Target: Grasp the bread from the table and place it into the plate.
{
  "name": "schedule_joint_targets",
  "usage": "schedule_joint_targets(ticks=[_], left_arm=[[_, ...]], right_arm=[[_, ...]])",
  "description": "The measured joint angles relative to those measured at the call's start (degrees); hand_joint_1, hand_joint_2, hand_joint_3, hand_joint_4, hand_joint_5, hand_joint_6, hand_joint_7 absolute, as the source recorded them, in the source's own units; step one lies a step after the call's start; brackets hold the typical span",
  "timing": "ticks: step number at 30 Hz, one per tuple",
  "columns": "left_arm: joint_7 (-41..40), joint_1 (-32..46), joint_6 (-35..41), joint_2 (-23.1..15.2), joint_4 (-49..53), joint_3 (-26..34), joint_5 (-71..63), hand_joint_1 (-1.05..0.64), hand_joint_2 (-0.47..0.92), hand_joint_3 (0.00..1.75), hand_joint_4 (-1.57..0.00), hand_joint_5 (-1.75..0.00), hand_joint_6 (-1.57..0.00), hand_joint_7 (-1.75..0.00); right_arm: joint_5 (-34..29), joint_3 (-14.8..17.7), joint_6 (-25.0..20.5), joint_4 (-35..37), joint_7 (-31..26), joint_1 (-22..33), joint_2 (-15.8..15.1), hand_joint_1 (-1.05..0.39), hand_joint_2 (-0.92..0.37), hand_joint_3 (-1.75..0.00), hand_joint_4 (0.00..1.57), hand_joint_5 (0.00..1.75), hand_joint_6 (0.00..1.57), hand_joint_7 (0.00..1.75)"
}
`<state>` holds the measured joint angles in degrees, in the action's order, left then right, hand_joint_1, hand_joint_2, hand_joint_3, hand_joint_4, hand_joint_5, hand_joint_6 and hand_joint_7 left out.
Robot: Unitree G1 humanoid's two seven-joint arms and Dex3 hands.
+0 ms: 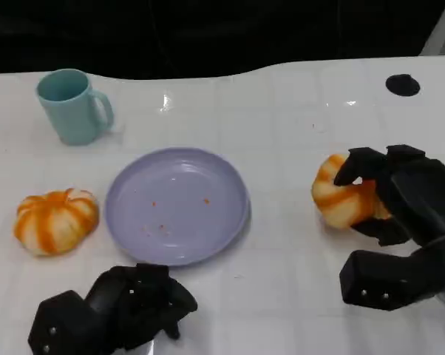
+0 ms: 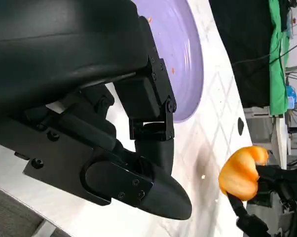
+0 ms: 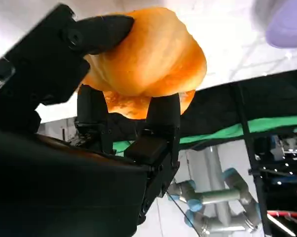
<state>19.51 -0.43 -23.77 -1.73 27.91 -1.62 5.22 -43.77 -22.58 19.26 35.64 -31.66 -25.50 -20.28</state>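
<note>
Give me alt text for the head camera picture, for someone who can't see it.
The robot's right hand grips an orange-striped bread roll at the right of a white table, beside an empty lilac plate. A second roll lies left of the plate, a teal mug behind it, and the left hand rests curled in front.

- Left hand [image 1: 115, 310]: matte black, blocky finger segments, small silver screw heads on the outer blocks.
- Left hand, wrist view [image 2: 138, 163]: broad rounded glossy shell; hinged black links with round fasteners; smooth tapered tip.
- Right hand [image 1: 400, 222]: black, angular segments; screws visible.
- Right hand, wrist view [image 3: 89, 123]: dark shell, squared fingers.
</note>
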Motion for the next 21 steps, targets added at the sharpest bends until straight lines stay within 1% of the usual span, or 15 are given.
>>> schedule_joint_targets(ticks=[4, 8, 9, 11, 15, 19, 21], left_arm=[[0.0, 0.0, 0.0, 0.0, 0.0, 0.0, 0.0, -0.99, 0.90, 0.00, -0.98, -1.42, -1.24, -0.75], [0.0, 0.0, 0.0, 0.2, 0.0, -0.1, 0.0, -0.99, 0.90, 0.00, -0.99, -1.42, -1.25, -0.74], [0.0, 0.0, 0.0, 0.2, 0.0, -0.1, 0.0, -0.99, 0.89, 0.00, -0.99, -1.42, -1.25, -0.73], [0.0, 0.0, 0.0, 0.2, 0.0, -0.1, -0.1, -0.98, 0.89, 0.00, -1.00, -1.42, -1.25, -0.73], [0.0, -0.1, 0.0, 0.2, 0.0, -0.1, -0.4, -0.98, 0.90, 0.00, -1.00, -1.42, -1.25, -0.73], [0.0, -0.3, 0.0, 0.3, 0.1, -0.3, -0.6, -0.99, 0.90, 0.00, -1.01, -1.42, -1.24, -0.74], [0.0, -0.3, 0.0, 0.3, 0.1, -0.4, -0.6, -0.98, 0.90, 0.00, -1.01, -1.42, -1.24, -0.73]], right_arm=[[2.5, 0.9, 1.5, -3.7, 1.7, 1.6, 1.4, 0.12, -0.27, -1.28, 0.96, 1.75, 0.84, 1.54], [4.3, 1.1, 2.8, -7.1, 4.6, 1.8, 3.2, 0.10, -0.23, -1.33, 0.99, 1.75, 0.86, 1.56], [4.5, 1.1, 3.0, -7.7, 5.0, 1.8, 3.7, 0.09, -0.20, -1.38, 1.01, 1.75, 0.87, 1.57], [5.1, 1.1, 3.7, -7.9, 5.6, 1.6, 5.2, 0.09, -0.18, -1.43, 1.03, 1.75, 0.87, 1.59], [5.2, 1.0, 4.5, -7.8, 6.8, 0.8, 7.9, 0.07, -0.17, -1.50, 1.02, 1.75, 0.86, 1.60], [7.0, 1.0, 5.3, -6.0, 8.8, -2.4, 11.6, 0.04, -0.17, -1.54, 1.01, 1.75, 0.85, 1.61], [7.4, 0.8, 5.8, -4.9, 9.7, -3.9, 12.8, 0.01, -0.19, -1.52, 0.99, 1.75, 0.82, 1.63]])
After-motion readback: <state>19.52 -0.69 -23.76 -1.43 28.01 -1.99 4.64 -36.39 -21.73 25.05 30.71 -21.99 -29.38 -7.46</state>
